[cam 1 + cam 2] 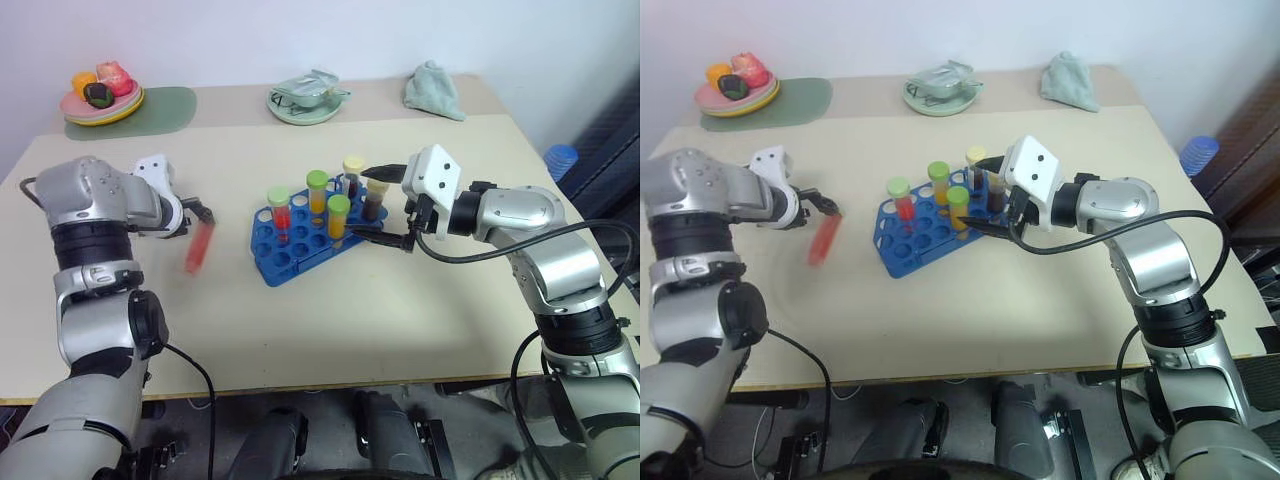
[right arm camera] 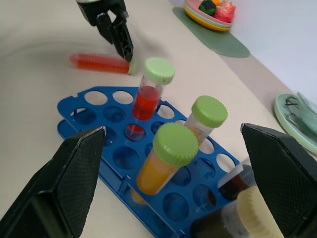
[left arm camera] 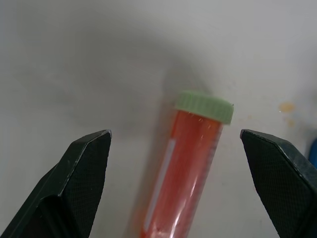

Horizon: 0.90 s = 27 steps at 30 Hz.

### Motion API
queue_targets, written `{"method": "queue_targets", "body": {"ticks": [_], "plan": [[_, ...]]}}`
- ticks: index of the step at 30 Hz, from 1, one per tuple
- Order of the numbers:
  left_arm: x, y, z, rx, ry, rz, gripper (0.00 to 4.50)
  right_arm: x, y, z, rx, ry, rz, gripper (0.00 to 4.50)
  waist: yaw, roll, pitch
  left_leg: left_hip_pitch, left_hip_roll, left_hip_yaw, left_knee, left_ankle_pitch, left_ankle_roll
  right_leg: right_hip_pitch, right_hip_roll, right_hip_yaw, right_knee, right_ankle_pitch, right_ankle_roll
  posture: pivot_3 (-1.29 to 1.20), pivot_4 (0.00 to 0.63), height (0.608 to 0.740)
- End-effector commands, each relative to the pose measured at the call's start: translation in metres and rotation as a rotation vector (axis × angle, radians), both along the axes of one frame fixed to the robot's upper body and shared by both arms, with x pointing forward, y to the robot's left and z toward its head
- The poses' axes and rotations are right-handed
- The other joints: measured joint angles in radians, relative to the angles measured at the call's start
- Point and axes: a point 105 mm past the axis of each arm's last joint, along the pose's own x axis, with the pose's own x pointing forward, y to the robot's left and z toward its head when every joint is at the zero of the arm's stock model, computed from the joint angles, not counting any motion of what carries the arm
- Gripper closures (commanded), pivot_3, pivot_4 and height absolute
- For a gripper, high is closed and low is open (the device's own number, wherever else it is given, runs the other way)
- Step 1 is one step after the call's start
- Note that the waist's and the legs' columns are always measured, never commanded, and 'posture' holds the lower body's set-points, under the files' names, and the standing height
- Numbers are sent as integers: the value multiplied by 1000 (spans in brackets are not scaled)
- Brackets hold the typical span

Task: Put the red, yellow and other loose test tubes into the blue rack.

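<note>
A loose test tube (image 1: 200, 247) with red liquid and a pale green cap lies on the table left of the blue rack (image 1: 275, 268). My left gripper (image 1: 203, 213) hangs open just above its capped end; in the left wrist view the tube (image 3: 183, 168) lies between the spread fingers (image 3: 84, 168), untouched. The rack holds a red tube (image 1: 279, 210), two yellow tubes (image 1: 339, 218) and, at its right end, brown tubes (image 1: 374, 203) with cream caps. My right gripper (image 1: 378, 205) stands open, one finger on each side of that end, gripping nothing.
At the back of the table are a plate of fruit (image 1: 100, 100) on a green mat (image 1: 165, 108), a pale green dish (image 1: 305, 103) and a crumpled cloth (image 1: 432, 90). A blue object (image 1: 560, 158) sits beyond the table's right edge.
</note>
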Motion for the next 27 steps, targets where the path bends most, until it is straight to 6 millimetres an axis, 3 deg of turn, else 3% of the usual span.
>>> {"method": "queue_targets", "body": {"ticks": [1, 4, 9, 10, 15, 16, 18, 22, 25, 27], "plan": [[9, -1, 1, 18, 0, 8, 207, -4, 0, 13, 5, -61, 0, 26, 0, 0, 0, 0, 0, 0, 0, 0, 0, 0, 0, 0, 0, 0, 0, 0, 150, 740], [12, -2, -8, 44, 31, 16, 918, -5, -1, 14, 7, -60, -5, 0, -1, 0, 0, 0, 0, 0, 0, 0, 0, 0, 0, 0, 0, 0, 0, 0, 150, 740], [12, -1, -11, 62, 57, 20, 3325, -7, -2, 12, 4, -49, -13, 0, 0, 0, 0, 0, 0, 1, 0, 0, 0, 0, 0, 0, 1, 0, 0, 0, 150, 740], [11, 1, -10, 64, 57, 22, 3614, -7, -3, 11, 4, -47, -14, 0, 0, 0, 0, 0, 0, 1, 0, 0, 0, 0, 0, 0, 1, 0, 0, 0, 150, 740], [1, -1, -1, 0, 22, -47, 3614, -8, -4, 9, 5, -43, -17, 0, -3, 0, 0, 0, 0, 1, 0, 0, 0, -1, -1, 0, 1, 0, 0, 0, 150, 740], [-3, -6, 6, -44, -59, -122, 3614, -8, -4, 9, 6, -42, -18, 0, -7, 0, 0, -1, 0, 1, 0, 0, 0, -1, -1, 0, 1, 0, 0, 0, 150, 740], [-25, -30, 18, -272, -209, -336, 3614, -9, -4, 7, 10, -43, -19, 0, -13, 0, 0, -1, 0, 3, 0, 0, 0, -3, -1, 1, 3, 0, 0, 0, 150, 740], [-86, -40, 34, -266, -390, -651, 3614, -11, -3, 4, 25, -41, -22, 0, -18, -1, 1, -3, 2, 8, -1, -1, 1, -7, -1, 1, 3, 0, -1, 0, 150, 740], [-116, -49, 56, -377, -645, -814, 3614, -12, -3, 2, 39, -39, -26, 0, 0, 0, 1, -1, 3, 8, 0, -1, 0, -4, -1, 1, 2, 1, -2, 0, 150, 740], [-125, -53, 63, -390, -748, -883, 3614, -13, -3, 0, 42, -39, -30, 0, 12, 0, 1, 3, 3, 7, 0, -2, 0, 1, -2, 0, 1, 1, -2, 0, 150, 740]]}}
